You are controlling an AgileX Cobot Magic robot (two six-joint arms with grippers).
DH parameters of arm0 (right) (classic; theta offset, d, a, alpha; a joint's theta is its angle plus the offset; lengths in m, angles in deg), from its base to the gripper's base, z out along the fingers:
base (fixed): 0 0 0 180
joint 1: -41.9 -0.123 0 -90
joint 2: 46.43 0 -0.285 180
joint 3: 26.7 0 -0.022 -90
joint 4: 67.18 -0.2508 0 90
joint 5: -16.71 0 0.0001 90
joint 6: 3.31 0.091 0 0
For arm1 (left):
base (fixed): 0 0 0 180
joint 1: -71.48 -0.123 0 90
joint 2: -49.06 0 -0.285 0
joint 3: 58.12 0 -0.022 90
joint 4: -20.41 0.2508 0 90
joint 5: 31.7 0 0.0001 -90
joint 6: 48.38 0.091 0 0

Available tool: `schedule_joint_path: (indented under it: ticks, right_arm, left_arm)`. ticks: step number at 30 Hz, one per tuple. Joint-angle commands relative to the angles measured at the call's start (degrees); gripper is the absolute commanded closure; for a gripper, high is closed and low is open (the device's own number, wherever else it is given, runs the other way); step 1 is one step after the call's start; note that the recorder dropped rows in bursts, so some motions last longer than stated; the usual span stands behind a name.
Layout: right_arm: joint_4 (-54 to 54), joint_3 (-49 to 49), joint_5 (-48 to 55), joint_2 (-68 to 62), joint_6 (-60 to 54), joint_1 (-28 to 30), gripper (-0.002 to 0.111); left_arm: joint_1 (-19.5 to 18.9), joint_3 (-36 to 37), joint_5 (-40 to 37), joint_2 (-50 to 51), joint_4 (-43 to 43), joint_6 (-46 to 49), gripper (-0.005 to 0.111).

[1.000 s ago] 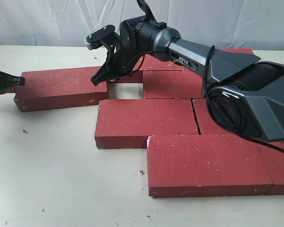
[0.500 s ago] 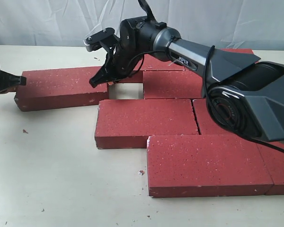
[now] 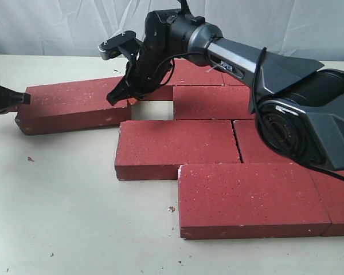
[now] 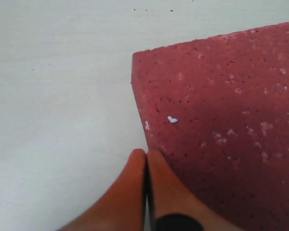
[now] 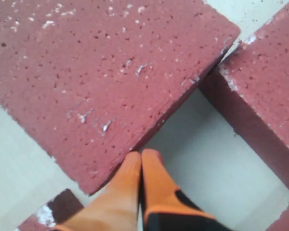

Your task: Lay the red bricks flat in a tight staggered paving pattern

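Several dark-red bricks lie flat on the pale table. One loose brick [image 3: 71, 104] lies apart at the left, short of the group. My left gripper [image 3: 24, 98] is shut and empty, its tips [image 4: 146, 155] against that brick's [image 4: 221, 125] left end. My right gripper [image 3: 114, 97] is shut and empty too, reaching across to the same brick's right end. In the right wrist view its tips [image 5: 141, 156] meet the brick's [image 5: 101, 77] edge beside a small bare gap [image 3: 152, 110]. Laid bricks [image 3: 175, 146] [image 3: 249, 197] [image 3: 209, 102] form staggered rows.
The bare table [image 3: 63, 212] spreads in front and to the left of the bricks. A white curtain [image 3: 57, 26] hangs behind the table. Small crumbs [image 3: 171, 209] lie near the front brick. My right arm's body [image 3: 309, 126] covers the right part of the brick rows.
My right gripper has shifted slightly left and up along the loose brick's right end. The left gripper and the laid bricks look unmoved, but the loose brick has tilted slightly.
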Motion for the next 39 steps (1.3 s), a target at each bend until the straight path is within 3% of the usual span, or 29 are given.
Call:
schedule_joint_path:
  ticks: [1,10,16,27,35,39]
  right_arm:
    - [-1.8,-0.1,1.7,0.9,-1.2,0.0,0.109]
    - [-1.8,-0.1,8.9,0.9,-3.0,0.0,0.109]
    - [8.1,-0.1,3.6,1.5,-0.3,0.2,0.109]
    - [10.3,-0.1,-8.1,-1.8,3.5,0.2,0.109]
    - [9.7,-0.1,-9.3,-3.1,3.9,0.1,0.109]
    - [6.8,-0.1,-8.5,-3.1,3.7,0.1,0.109]
  left_arm:
    - [0.0,-0.3,-1.2,0.0,1.1,0.1,0.107]
    - [0.0,-0.3,-1.2,-0.4,7.1,0.1,0.107]
    - [-1.7,-0.3,-0.8,-2.1,8.0,-2.2,0.107]
    - [-2.7,-0.3,-1.3,-2.0,3.1,-2.3,0.107]
    - [-2.7,-0.3,-5.4,0.9,-5.8,1.9,0.107]
    - [-2.7,-0.3,-6.5,1.0,-6.3,3.1,0.107]
